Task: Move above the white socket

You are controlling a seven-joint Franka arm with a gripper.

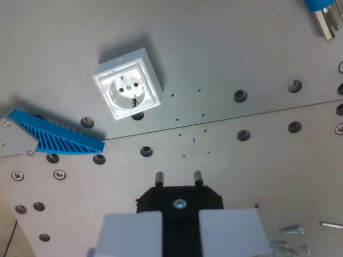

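- The tool (178, 214) sits at the bottom middle of the wrist view, its two pale fingers (131, 233) pinching a black plug (179, 199) between them.
- Two metal pins (197, 177) stick out of the plug's top edge, pointing up the picture (toward the socket's side of the plate).
- The white socket (128, 84) lies flat on the grey metal surface (225, 48), up and toward the wrist view's left of the plug, well apart from it; its square frame is turned at a slant.
- A blue ribbed wedge-shaped part (56, 135) rests near the socket, below it toward the wrist view's left.
- A blue-and-metal piece (326, 16) shows at the top corner on the wrist view's right.
- Loose screws (292, 230) lie at the bottom, on the wrist view's right.
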